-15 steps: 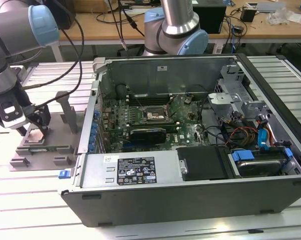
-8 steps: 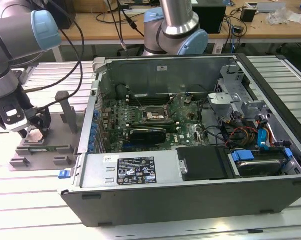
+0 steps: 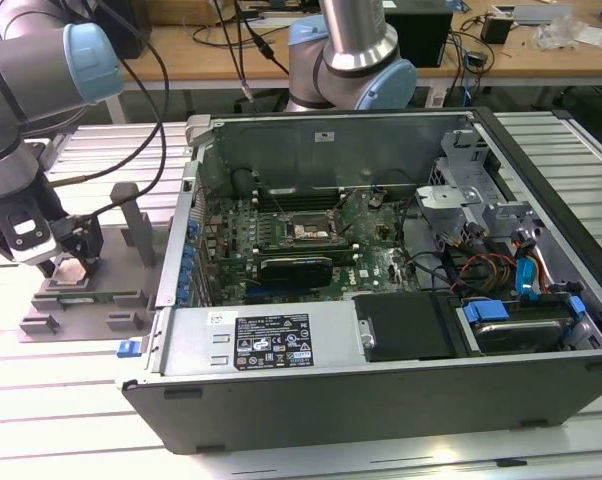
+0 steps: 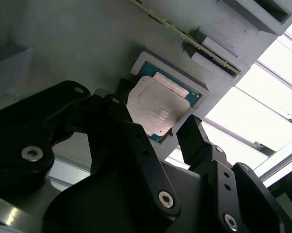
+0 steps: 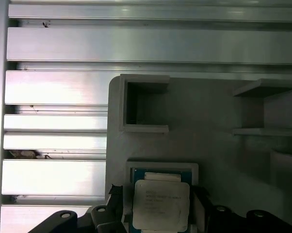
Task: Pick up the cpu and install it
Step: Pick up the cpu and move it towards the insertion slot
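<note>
Cpu [image 5: 160,204] lies flat, metal top up, in a walled pocket near one edge of the grey tray [image 3: 93,310]. The pocket probably keeps it square for pickup. Gripper [image 4: 157,112] hangs directly over it, released, fingers [image 4: 192,138] flanking opposite sides, not clamping. Computer case [image 3: 381,385] stands beside the tray.

slatted aluminium table [image 3: 61,400], wooden workbench [image 3: 181,45] behind

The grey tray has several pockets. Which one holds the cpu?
The shallow square pocket between the fingers holds the cpu, silver top up. The deeper pocket nearby shows nothing inside.
</note>
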